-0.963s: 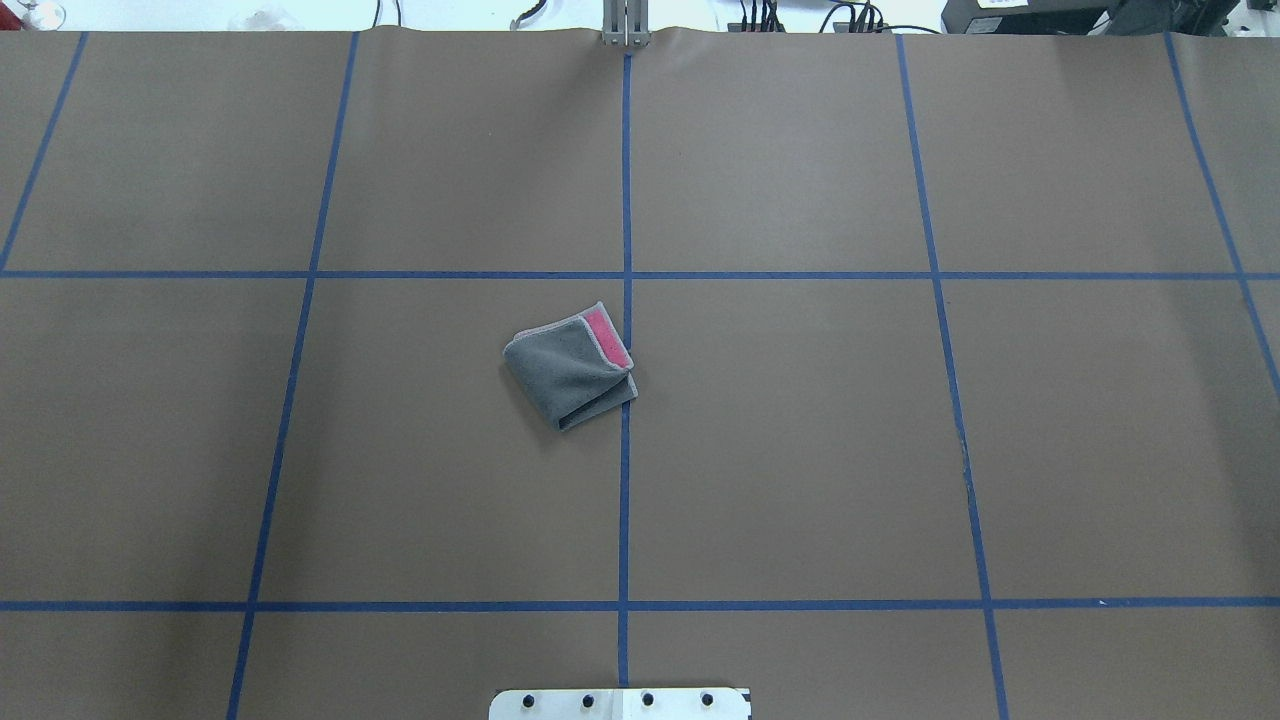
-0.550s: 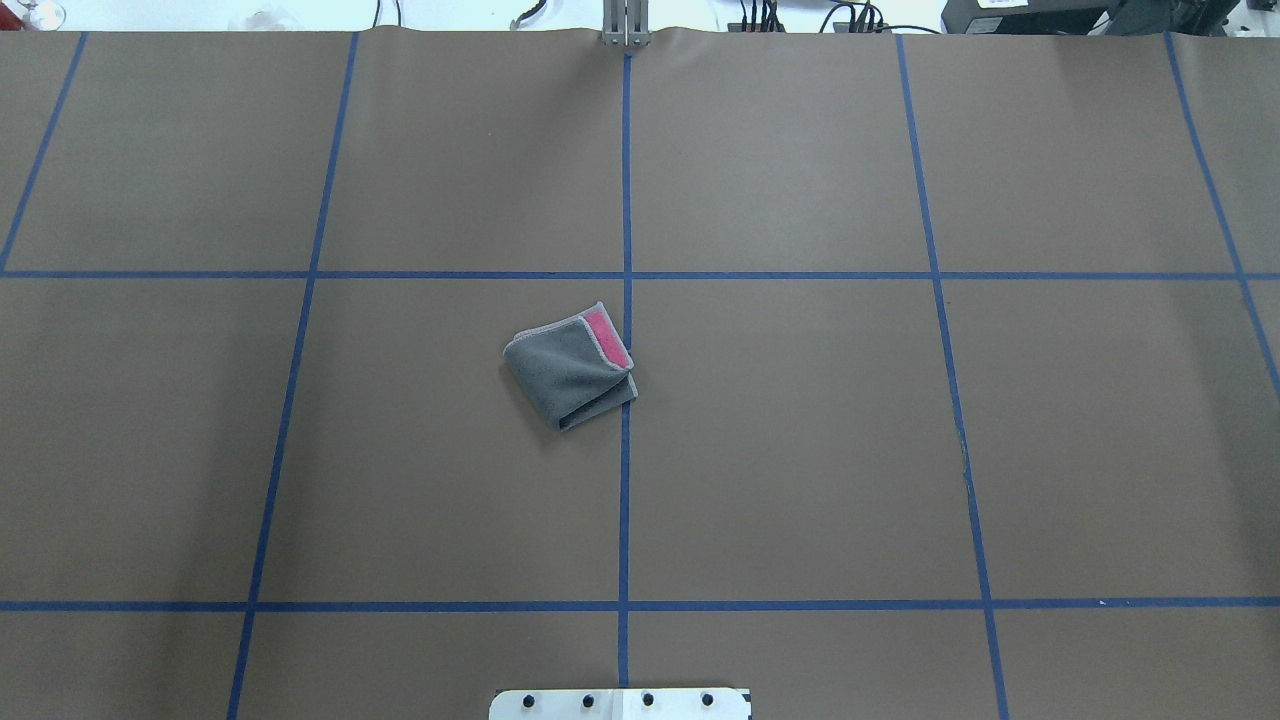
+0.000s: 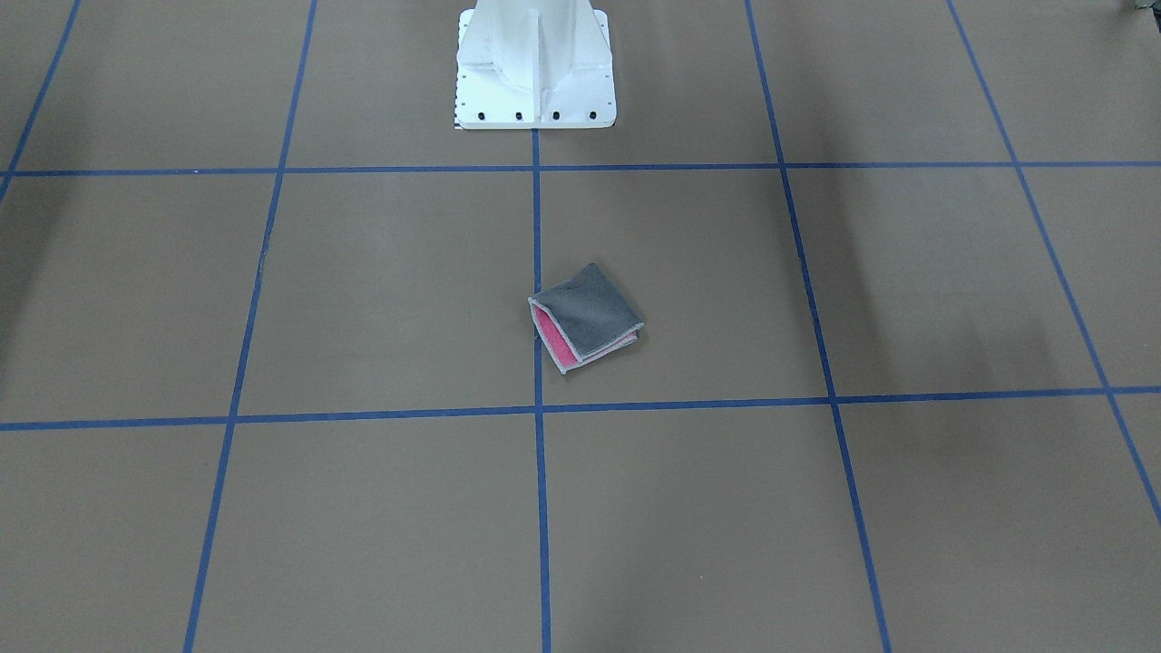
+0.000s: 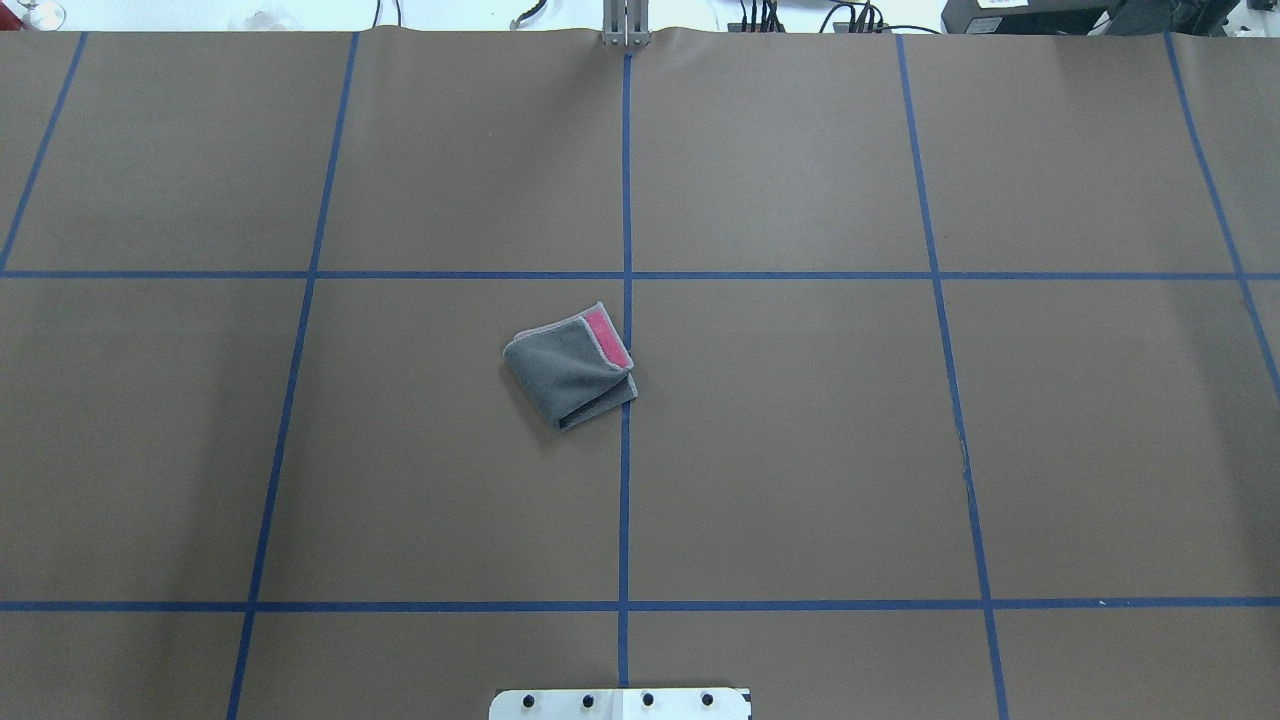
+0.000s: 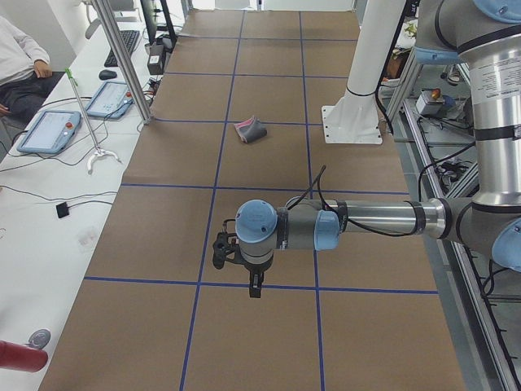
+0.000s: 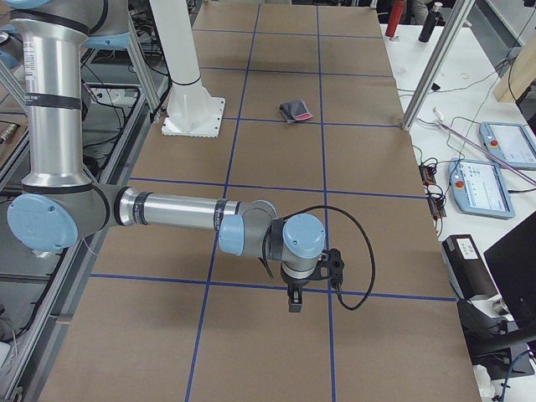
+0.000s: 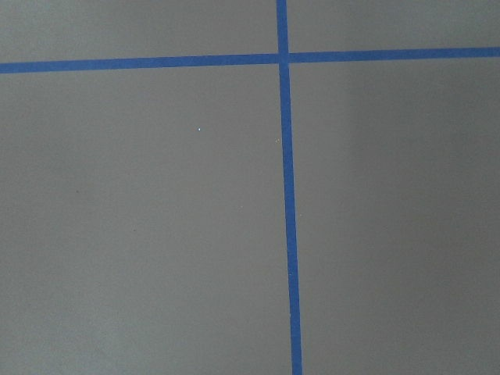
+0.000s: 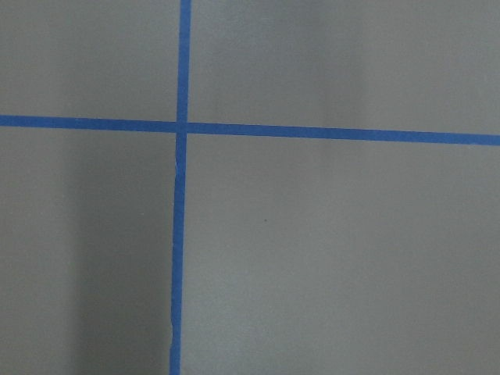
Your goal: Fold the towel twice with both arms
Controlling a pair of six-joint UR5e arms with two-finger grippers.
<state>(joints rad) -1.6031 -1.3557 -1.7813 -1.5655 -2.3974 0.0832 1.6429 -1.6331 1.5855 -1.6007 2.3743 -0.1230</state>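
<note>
The towel (image 4: 568,372) lies folded into a small square near the table's middle, dark grey face up, with a pink strip showing along one edge (image 3: 551,340). It also shows far off in the exterior left view (image 5: 250,129) and the exterior right view (image 6: 294,110). My left gripper (image 5: 255,285) hangs over the table far to the left of the towel, fingers pointing down. My right gripper (image 6: 295,300) hangs far to the right of it. Neither holds anything that I can see. I cannot tell whether either is open or shut. Both wrist views show only brown table and blue tape.
The white pedestal base (image 3: 535,82) stands at the table's near edge in front of the towel. Blue tape lines (image 4: 626,200) divide the brown table into squares. A side bench with tablets (image 5: 49,130) and a seated person (image 5: 16,65) runs along the far side.
</note>
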